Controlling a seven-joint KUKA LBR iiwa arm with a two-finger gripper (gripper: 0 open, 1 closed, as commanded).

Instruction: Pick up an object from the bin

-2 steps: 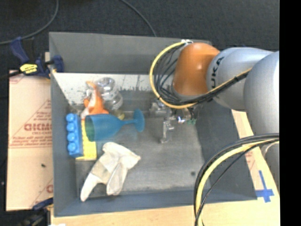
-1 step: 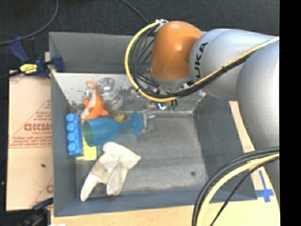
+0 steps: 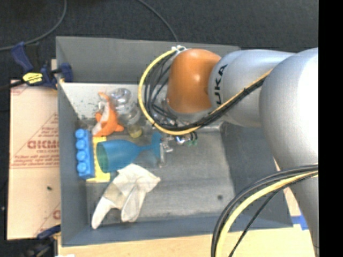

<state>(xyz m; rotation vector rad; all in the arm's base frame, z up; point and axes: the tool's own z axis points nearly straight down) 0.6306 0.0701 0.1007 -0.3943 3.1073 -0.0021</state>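
Step in hand, as I judge it: the approach onto a target, with no grasp confirmed. My gripper (image 3: 164, 149) sits low in the bin (image 3: 209, 191). My own wrist hides the tips, so I cannot tell whether my jaws stand wide or narrow, and I see nothing held between them. The nearest item is a blue goblet (image 3: 120, 154) lying on its side. Its foot is at my jaws, touching or just beside them, and its bowl opens away from them. Near the foot lies a small olive piece (image 3: 134, 132). Further out are a crumpled white glove (image 3: 126, 189) beside the bowl and an orange toy figure (image 3: 109, 121). Farthest from my jaws is a blue studded block (image 3: 82, 153). The next move calls for straddling the goblet's stem, closing, then lifting clear of the glove.
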